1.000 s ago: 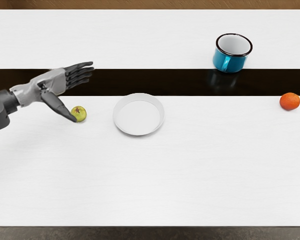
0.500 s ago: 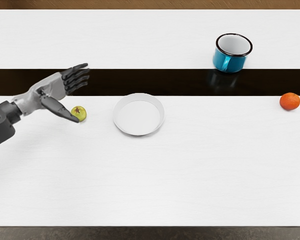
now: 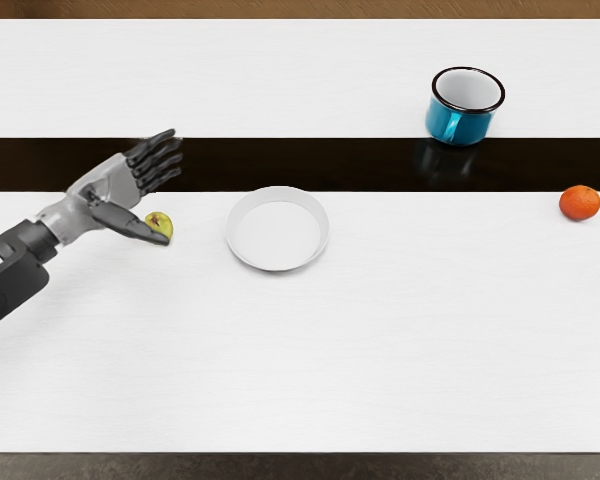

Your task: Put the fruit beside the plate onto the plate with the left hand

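While the left hand (image 3: 120, 187) has eased back, its thumb now lies against the apple (image 3: 162, 227), fingers splayed, nothing held. Apple not yet on plate (image 3: 277, 230).

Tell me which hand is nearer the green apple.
Left. The left hand is just left of the apple, thumb at its edge, fingers spread open. The right hand is not in view.
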Motion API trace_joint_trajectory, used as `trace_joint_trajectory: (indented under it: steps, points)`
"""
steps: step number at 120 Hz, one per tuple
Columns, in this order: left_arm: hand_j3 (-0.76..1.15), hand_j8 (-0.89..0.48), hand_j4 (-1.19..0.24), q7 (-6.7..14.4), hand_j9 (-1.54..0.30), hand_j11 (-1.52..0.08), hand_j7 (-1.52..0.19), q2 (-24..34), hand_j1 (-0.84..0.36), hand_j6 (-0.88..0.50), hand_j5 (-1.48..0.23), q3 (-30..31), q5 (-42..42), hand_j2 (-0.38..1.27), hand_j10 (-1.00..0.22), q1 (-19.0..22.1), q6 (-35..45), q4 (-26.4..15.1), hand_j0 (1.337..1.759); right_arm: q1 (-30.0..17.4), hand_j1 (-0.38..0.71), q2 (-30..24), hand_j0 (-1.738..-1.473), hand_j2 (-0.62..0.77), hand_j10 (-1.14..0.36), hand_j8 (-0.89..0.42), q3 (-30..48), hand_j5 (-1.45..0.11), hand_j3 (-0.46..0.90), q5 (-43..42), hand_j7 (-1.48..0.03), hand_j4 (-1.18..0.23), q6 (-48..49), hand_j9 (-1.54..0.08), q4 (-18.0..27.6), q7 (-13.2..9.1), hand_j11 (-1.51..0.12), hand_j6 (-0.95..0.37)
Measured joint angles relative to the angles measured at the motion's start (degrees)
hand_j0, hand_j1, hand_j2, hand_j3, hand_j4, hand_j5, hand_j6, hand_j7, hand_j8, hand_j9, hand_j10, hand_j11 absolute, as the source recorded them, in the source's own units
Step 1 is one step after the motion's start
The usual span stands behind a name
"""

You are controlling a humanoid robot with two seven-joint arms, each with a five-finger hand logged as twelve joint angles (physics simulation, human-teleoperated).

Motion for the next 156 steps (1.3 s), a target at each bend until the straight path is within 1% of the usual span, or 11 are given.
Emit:
trace_joint_trajectory:
  steps: [16, 54, 80, 112, 156]
  points:
    - [0.00, -0.02, -0.02, 0.0, -0.03, -0.03, -0.03, -0.2, 0.33, -0.02, -0.03, 0.0, -0.1, 0.01, -0.02, 0.3, 1.7, 0.1, 1.658, 0.0, -0.35, 0.0, -1.658, 0.00, 0.00, 0.00, 0.0, 0.00, 0.00, 0.0, 0.00, 0.00, 0.0, 0.00, 0.0, 0.0, 0.00, 0.00]
    - [0.00, -0.02, -0.02, 0.0, -0.03, -0.03, -0.03, -1.9, 0.33, -0.02, -0.03, 0.1, -0.3, 0.01, -0.02, 0.5, 6.3, 3.3, 1.658, 0.0, -0.35, 0.0, -1.658, 0.00, 0.00, 0.00, 0.0, 0.00, 0.00, 0.0, 0.00, 0.00, 0.0, 0.00, 0.0, 0.0, 0.00, 0.00]
    - [0.00, -0.02, -0.02, 0.0, -0.03, -0.03, -0.03, -2.9, 0.33, -0.02, -0.03, 0.6, -0.3, 0.01, -0.02, 1.1, 9.6, 4.3, 1.658, 0.0, -0.35, 0.0, -1.658, 0.00, 0.00, 0.00, 0.0, 0.00, 0.00, 0.0, 0.00, 0.00, 0.0, 0.00, 0.0, 0.0, 0.00, 0.00]
    - [0.00, -0.02, -0.02, 0.0, -0.03, -0.03, -0.03, -3.1, 0.33, -0.02, -0.03, 0.8, -0.3, 0.01, -0.02, 2.4, 10.4, 5.0, 1.658, 0.0, -0.35, 0.0, -1.658, 0.00, 0.00, 0.00, 0.0, 0.00, 0.00, 0.0, 0.00, 0.00, 0.0, 0.00, 0.0, 0.0, 0.00, 0.00]
    - [0.00, -0.02, -0.02, 0.0, -0.03, -0.03, -0.03, -3.4, 0.32, -0.02, -0.03, 1.1, 0.0, 0.01, -0.02, 3.0, 10.4, 5.0, 1.658, 0.0, -0.35, 0.0, -1.658, 0.00, 0.00, 0.00, 0.0, 0.00, 0.00, 0.0, 0.00, 0.00, 0.0, 0.00, 0.0, 0.0, 0.00, 0.00]
